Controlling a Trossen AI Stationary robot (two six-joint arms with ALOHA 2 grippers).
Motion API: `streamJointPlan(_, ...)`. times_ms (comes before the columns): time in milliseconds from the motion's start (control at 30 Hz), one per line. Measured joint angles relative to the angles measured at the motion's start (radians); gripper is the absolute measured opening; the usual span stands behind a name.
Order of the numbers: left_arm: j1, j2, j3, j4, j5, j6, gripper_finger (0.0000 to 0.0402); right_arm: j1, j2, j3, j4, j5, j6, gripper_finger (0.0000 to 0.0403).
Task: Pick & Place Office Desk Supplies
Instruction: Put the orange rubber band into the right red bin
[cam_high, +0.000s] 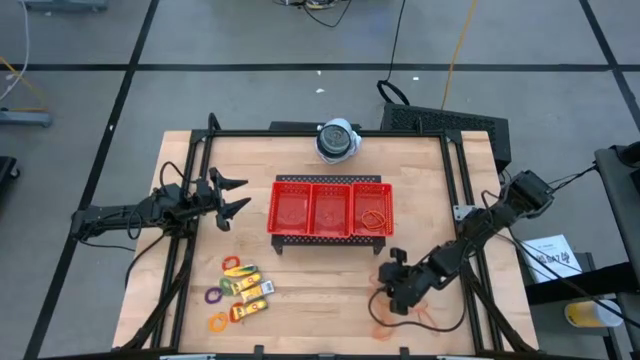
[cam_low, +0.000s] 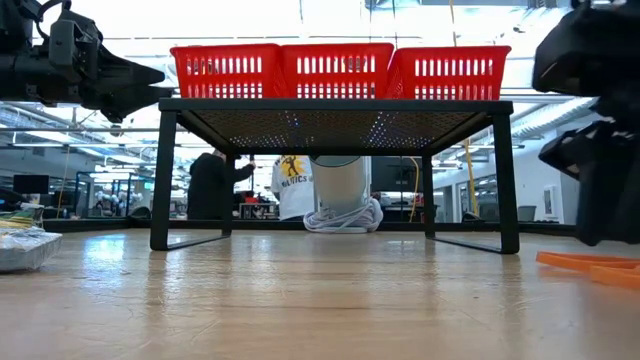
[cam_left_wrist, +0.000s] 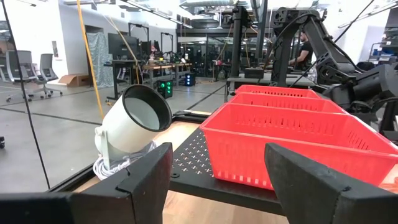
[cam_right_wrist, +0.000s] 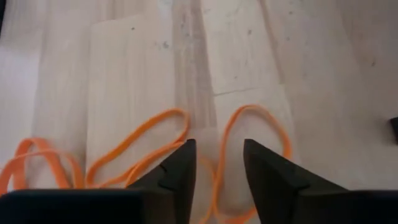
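— Where's the right gripper (cam_high: 384, 290)?

— At about five o'clock on the table (cam_high: 320, 300), down over the orange rubber-band loops (cam_right_wrist: 249, 155); its fingers (cam_right_wrist: 180, 171) stand a little apart with nothing pinched, one loop's edge between them.

— The other supplies?

— Yellow packets (cam_high: 250, 290) and coloured rings (cam_high: 232, 265) lie at seven o'clock. One orange band (cam_high: 376, 219) sits in the red tray (cam_high: 330, 182)'s right compartment.

— The left gripper (cam_high: 232, 197)?

— Nine o'clock, fingers spread wide, empty, left of the tray. The white device (cam_high: 337, 140) stands at twelve.
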Motion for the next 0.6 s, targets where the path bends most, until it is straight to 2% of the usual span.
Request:
streamJointPlan(167,0.000,0.000,0.000,0.000,0.000,0.000,0.0267,-0.012,0.000,0.000,0.000,0.004,-0.007,0.0143)
streamJointPlan(367,0.000,0.000,0.000,0.000,0.000,0.000,0.0267,-0.011,0.000,0.000,0.030,0.004,-0.029,0.0131)
streamJointPlan(600,0.000,0.000,0.000,0.000,0.000,0.000,0.0267,-0.011,0.075,0.001,0.121,0.001,-0.100,0.0117)
